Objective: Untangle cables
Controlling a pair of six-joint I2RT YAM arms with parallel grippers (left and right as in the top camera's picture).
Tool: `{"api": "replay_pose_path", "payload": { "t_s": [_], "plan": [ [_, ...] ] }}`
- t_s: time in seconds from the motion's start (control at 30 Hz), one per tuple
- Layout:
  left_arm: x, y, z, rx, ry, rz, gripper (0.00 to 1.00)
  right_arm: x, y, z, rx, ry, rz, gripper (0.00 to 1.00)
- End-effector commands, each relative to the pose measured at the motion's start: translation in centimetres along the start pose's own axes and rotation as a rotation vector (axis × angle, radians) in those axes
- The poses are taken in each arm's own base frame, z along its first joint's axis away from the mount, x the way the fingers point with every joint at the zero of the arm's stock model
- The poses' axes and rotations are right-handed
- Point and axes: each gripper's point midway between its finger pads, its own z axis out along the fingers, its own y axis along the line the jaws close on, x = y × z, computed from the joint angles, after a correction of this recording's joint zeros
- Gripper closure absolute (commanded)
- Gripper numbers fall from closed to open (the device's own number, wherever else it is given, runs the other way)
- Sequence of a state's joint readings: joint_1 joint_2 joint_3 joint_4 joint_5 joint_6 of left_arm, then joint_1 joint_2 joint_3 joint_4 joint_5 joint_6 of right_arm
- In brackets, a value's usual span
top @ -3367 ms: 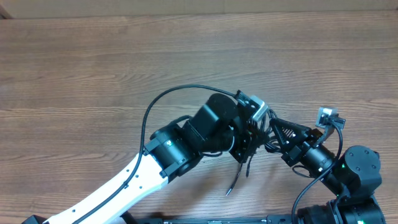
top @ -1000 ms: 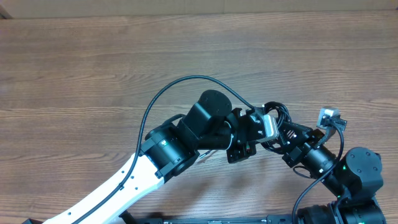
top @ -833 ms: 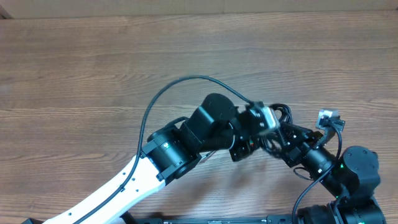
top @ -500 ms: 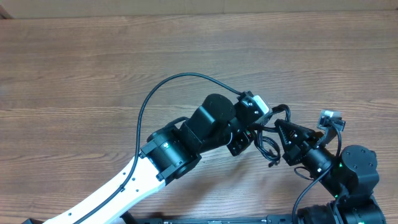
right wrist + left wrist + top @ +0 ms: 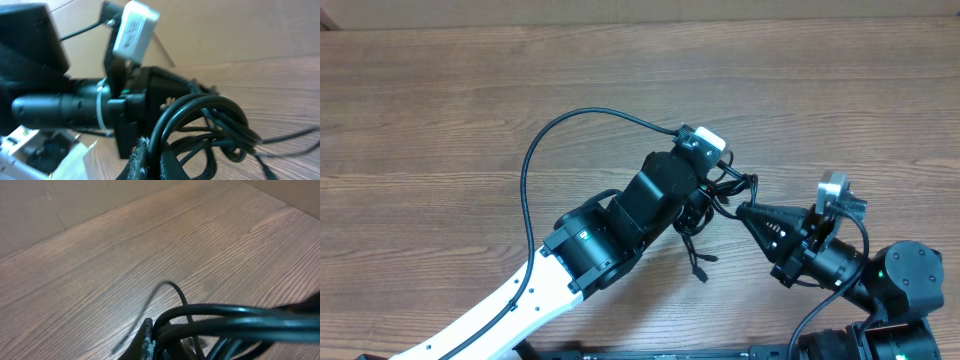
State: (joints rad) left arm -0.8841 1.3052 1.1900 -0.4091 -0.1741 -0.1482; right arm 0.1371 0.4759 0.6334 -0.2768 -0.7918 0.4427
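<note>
A wood-grain desk (image 5: 440,120) fills the overhead view, its bare boards running to the far edge. The white-and-black left arm (image 5: 610,235) reaches up from the lower left, a thick black wire arching over its elbow. The black right arm (image 5: 890,285) comes in from the lower right corner, and the two meet near the middle right of the desk.

The left end effector (image 5: 147,340) is closed, its fingertips pinched together on the cables (image 5: 225,320), which sweep out of the grip in several thick strands. The right end effector (image 5: 149,155) is likewise pressed closed on the cables, with a loop curling up and away from its tips toward the left arm's wrist and its white camera (image 5: 135,27).

Seen from overhead, the cables form a small black tangle between the two end effectors, lifted off the desk. Two loose cord (image 5: 700,262) ends hang down from the tangle, each with a small plug, just below the left arm's wrist.
</note>
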Motion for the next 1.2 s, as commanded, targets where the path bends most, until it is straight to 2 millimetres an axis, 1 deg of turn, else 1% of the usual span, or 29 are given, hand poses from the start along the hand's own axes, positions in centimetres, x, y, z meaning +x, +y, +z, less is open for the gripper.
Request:
{"api": "replay_pose_path", "payload": {
  "t_s": [0.0,0.13,0.17,0.33,0.47,0.5,0.53,0.57,0.6,0.63,0.67,0.7,0.73,0.77,0.8,0.83,0.9,0.97,1.0,1.07,1.13,1.17],
  "plan": [
    [-2.8,1.9,-1.0,-0.077,-0.1,-0.045,0.96,0.9,3.2,-0.5,-0.171,0.057,-0.162,0.96],
    [-3.8,2.9,-1.0,-0.095,-0.135,-0.063,0.96,1.4,4.0,-0.7,-0.219,0.075,-0.209,0.96],
    [-4.1,3.3,-1.1,-0.103,-0.148,-0.07,0.96,1.7,4.5,-0.8,-0.251,0.085,-0.238,0.96],
    [-6.0,5.1,-1.3,-0.136,-0.224,-0.091,0.96,2.3,5.6,-1.2,-0.328,0.107,-0.303,0.96],
    [-6.7,5.3,-1.5,-0.135,-0.252,-0.076,0.96,2.4,5.7,-1.3,-0.335,0.108,-0.315,0.96],
    [-6.7,4.9,-1.4,-0.113,-0.248,-0.073,0.96,2.3,5.5,-1.2,-0.321,0.103,-0.314,0.74],
    [-6.5,4.3,-1.3,-0.076,-0.24,-0.064,0.96,2.1,5.1,-1.1,-0.301,0.098,-0.305,0.56],
    [-6.5,3.9,-1.3,-0.056,-0.237,-0.061,0.96,2.0,4.7,-0.9,-0.276,0.094,-0.287,0.44],
    [-6.4,2.9,-1.2,0.007,-0.227,-0.051,0.96,1.8,4.1,-0.8,-0.237,0.085,-0.261,0.29],
    [-6.3,2.4,-1.2,0.033,-0.225,-0.049,0.96,1.6,3.7,-0.6,-0.21,0.079,-0.239,0.23],
    [-6.3,2.1,-1.2,0.05,-0.223,-0.047,0.96,1.6,3.5,-0.6,-0.197,0.077,-0.236,0.19],
    [-6.3,1.9,-1.2,0.06,-0.222,-0.046,0.96,1.4,2.9,-0.5,-0.162,0.07,-0.22,0.09],
    [-6.3,1.9,-1.2,0.06,-0.222,-0.049,0.96,1.3,2.6,-0.4,-0.143,0.064,-0.202,0.07],
    [-6.3,1.8,-1.2,0.067,-0.221,-0.05,0.96,0.8,1.6,-0.3,-0.081,0.042,-0.146,0.04],
    [-6.2,1.6,-1.2,0.084,-0.219,-0.063,0.96,0.7,1.2,-0.3,-0.059,0.036,-0.125,0.02],
    [-6.2,1.1,-1.3,0.11,-0.215,-0.081,0.96,0.7,1.2,-0.3,-0.057,0.036,-0.123,0.01],
    [-6.0,-0.9,-1.5,0.232,-0.197,-0.087,0.96,0.7,1.2,-0.3,-0.058,0.037,-0.122,0.01],
    [-5.5,-2.7,-1.9,0.337,-0.171,-0.075,0.96,0.8,1.7,-0.3,-0.085,0.043,-0.129,0.01],
    [-5.2,-3.0,-2.0,0.359,-0.16,-0.073,0.96,0.8,2.2,-0.3,-0.115,0.045,-0.142,0.01],
    [-5.0,-3.1,-2.0,0.359,-0.147,-0.088,0.96,0.5,2.9,-0.4,-0.148,0.041,-0.15,0.01],
    [-4.8,-3.0,-1.9,0.36,-0.13,-0.13,0.96,0.3,2.8,-0.4,-0.14,0.034,-0.13,0.01],
    [-4.7,-2.9,-1.9,0.354,-0.123,-0.158,0.96,0.2,2.5,-0.4,-0.12,0.025,-0.109,0.01]
  ]
}}
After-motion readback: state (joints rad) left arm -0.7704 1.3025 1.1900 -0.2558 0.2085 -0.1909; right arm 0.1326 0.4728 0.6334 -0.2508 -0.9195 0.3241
